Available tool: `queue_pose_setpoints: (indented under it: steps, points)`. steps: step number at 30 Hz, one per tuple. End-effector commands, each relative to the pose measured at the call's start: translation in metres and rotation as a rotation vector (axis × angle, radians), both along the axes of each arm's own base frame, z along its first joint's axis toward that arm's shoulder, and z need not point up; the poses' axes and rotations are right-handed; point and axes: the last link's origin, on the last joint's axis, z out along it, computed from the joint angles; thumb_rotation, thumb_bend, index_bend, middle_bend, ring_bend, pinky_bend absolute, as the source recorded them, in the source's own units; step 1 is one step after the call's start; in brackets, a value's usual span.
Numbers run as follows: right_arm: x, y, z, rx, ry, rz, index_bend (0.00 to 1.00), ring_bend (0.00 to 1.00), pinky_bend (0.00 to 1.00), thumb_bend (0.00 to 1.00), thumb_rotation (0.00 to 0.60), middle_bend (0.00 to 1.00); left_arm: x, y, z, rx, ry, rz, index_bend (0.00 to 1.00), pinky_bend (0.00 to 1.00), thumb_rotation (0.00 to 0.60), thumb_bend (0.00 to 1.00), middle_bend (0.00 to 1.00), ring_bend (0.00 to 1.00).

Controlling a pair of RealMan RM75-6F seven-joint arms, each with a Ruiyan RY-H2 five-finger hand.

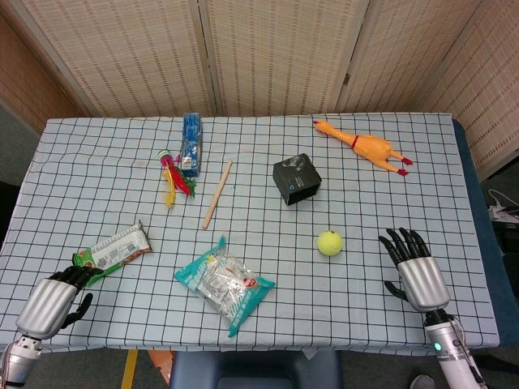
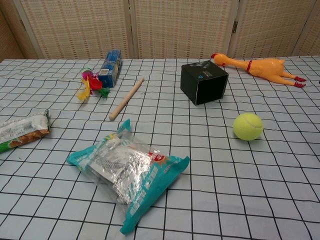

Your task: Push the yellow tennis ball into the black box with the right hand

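The right robot hand (image 1: pixel 415 267) lies flat on the counter (image 1: pixel 357 316), fingers apart, holding nothing. The left robot hand (image 1: pixel 55 298) has curled fingers, its arm cut off. The ball (image 1: pixel 329 242) sits between the right robot hand and the box (image 1: pixel 296 179).

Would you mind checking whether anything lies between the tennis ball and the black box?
Nothing visible does. Only bare checked cloth separates the tennis ball from the black box, and the right hand also has an open path to the ball.
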Motion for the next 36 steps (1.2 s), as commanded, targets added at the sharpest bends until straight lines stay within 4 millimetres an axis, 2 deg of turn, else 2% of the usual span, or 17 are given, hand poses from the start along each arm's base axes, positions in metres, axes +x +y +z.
queue_pose_setpoints:
  steps: [1, 6, 10, 13, 16, 18, 20, 22, 27, 33, 34, 36]
  points:
    - [0.0, 0.0, -0.001, 0.0, 0.003, 0.004, 0.14, 0.0, 0.08, 0.06, 0.6, 0.07, 0.0, -0.001, 0.0, 0.002, 0.005, 0.0, 0.28, 0.51, 0.6, 0.5, 0.31, 0.29]
    - [0.001, 0.002, -0.003, -0.001, -0.017, 0.023, 0.18, 0.0, 0.11, 0.11, 0.6, 0.07, 0.001, -0.003, 0.001, 0.007, 0.0, -0.006, 0.28, 0.51, 0.6, 0.5, 0.31, 0.29]
    - [0.003, 0.002, -0.003, -0.026, -0.028, 0.058, 0.28, 0.06, 0.25, 0.27, 0.6, 0.17, 0.0, -0.002, 0.001, 0.005, -0.001, 0.0, 0.28, 0.51, 0.6, 0.5, 0.31, 0.29]
    - [0.006, 0.003, -0.005, -0.042, -0.034, 0.084, 0.41, 0.2, 0.38, 0.45, 0.6, 0.31, -0.001, -0.002, 0.001, 0.006, 0.006, 0.004, 0.28, 0.51, 0.6, 0.5, 0.31, 0.29]
    - [0.007, 0.005, -0.008, -0.061, -0.032, 0.106, 0.6, 0.38, 0.53, 0.62, 0.6, 0.48, 0.002, -0.003, 0.001, 0.013, -0.001, -0.007, 0.28, 0.51, 0.6, 0.5, 0.31, 0.29]
    - [0.007, 0.005, -0.012, -0.068, -0.033, 0.109, 0.73, 0.53, 0.66, 0.76, 0.6, 0.59, 0.002, -0.004, 0.001, 0.01, -0.002, -0.011, 0.28, 0.51, 0.6, 0.5, 0.31, 0.29]
    - [0.007, 0.005, -0.017, -0.07, -0.03, 0.105, 0.83, 0.63, 0.74, 0.86, 0.6, 0.68, 0.001, -0.004, 0.001, 0.005, 0.003, -0.01, 0.28, 0.51, 0.6, 0.5, 0.31, 0.29]
    - [0.007, 0.004, -0.023, -0.061, -0.029, 0.092, 0.89, 0.69, 0.77, 0.92, 0.6, 0.74, 0.002, -0.004, 0.001, 0.006, 0.001, -0.011, 0.28, 0.51, 0.6, 0.5, 0.31, 0.29]
    - [0.011, 0.005, -0.042, -0.004, -0.02, 0.068, 0.92, 0.77, 0.83, 0.96, 0.6, 0.79, 0.002, -0.004, 0.001, 0.007, -0.004, -0.015, 0.28, 0.51, 0.6, 0.5, 0.31, 0.29]
    - [0.015, 0.004, -0.059, 0.05, -0.02, 0.056, 0.92, 0.79, 0.84, 0.96, 0.6, 0.8, 0.002, -0.004, 0.001, 0.002, -0.001, -0.018, 0.28, 0.51, 0.6, 0.5, 0.31, 0.29]
    - [0.02, 0.0, -0.071, 0.079, -0.051, 0.049, 0.92, 0.79, 0.84, 0.96, 0.6, 0.8, 0.002, -0.003, 0.0, -0.002, -0.001, -0.018, 0.28, 0.51, 0.6, 0.5, 0.31, 0.29]
    - [0.024, -0.005, -0.08, 0.086, -0.068, 0.047, 0.92, 0.79, 0.84, 0.96, 0.6, 0.8, 0.002, -0.002, 0.0, -0.004, -0.002, -0.014, 0.28, 0.51, 0.6, 0.5, 0.31, 0.29]
